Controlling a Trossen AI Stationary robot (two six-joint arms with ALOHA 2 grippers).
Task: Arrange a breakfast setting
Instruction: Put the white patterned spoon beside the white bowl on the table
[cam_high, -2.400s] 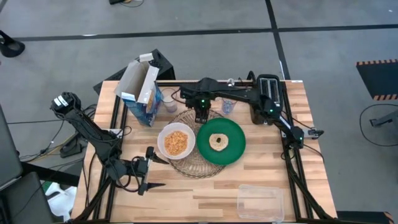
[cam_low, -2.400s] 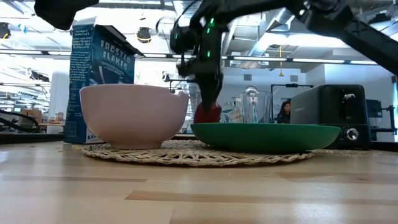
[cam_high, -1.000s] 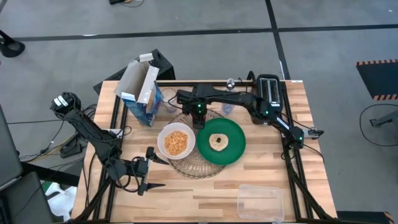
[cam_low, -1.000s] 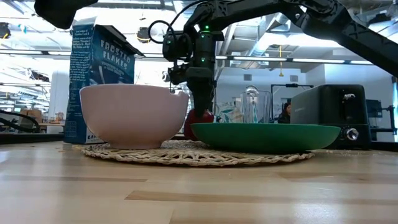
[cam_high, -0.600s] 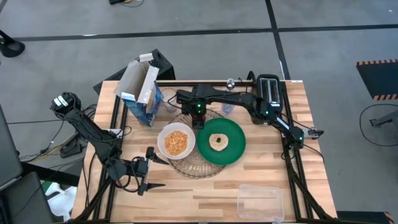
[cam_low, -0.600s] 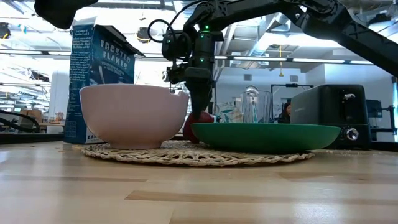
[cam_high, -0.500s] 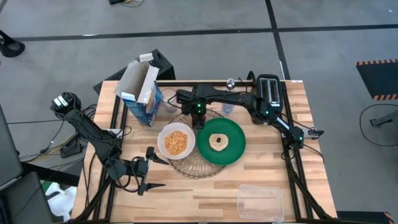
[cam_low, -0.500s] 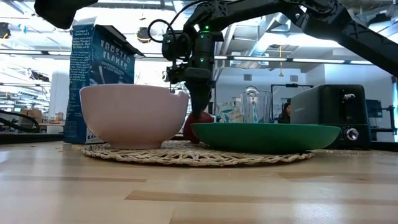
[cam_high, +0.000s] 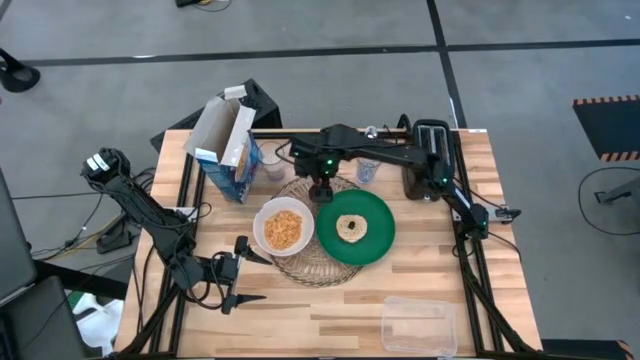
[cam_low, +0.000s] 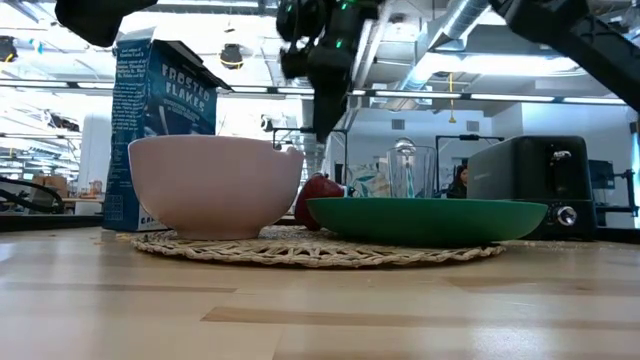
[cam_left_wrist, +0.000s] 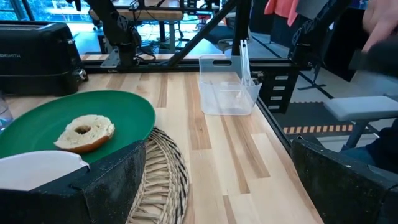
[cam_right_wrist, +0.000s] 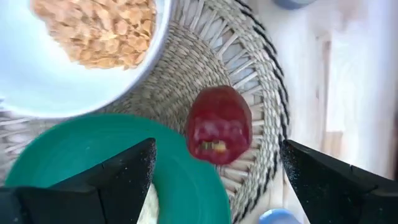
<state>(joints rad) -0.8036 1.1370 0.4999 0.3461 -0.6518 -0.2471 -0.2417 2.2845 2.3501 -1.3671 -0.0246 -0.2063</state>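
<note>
The small red apple (cam_right_wrist: 219, 124) lies on the far part of the round wicker mat (cam_right_wrist: 249, 68), between the white bowl of cereal (cam_high: 283, 228) and the green plate (cam_high: 378, 246) with the bagel (cam_high: 351, 227). It also shows in the low view (cam_low: 317, 198). My right gripper (cam_high: 322, 190) hangs open above the apple, one finger on each side, clear of it (cam_low: 322, 115). My left gripper (cam_high: 260, 277) is open and empty at the table's near left. The blue-and-white cereal box (cam_high: 228, 150) stands at the far left. No spoon shows.
Clear glasses (cam_high: 367, 170) (cam_high: 272, 170) stand behind the mat. The black toaster (cam_high: 432, 145) is at the far right and a clear plastic tub (cam_high: 418, 325) at the near right. Bare wood lies along the near edge between my left gripper and the tub.
My right gripper has let go of the apple and moved up from it; the apple now lies on the mat between the bowl and the plate.
</note>
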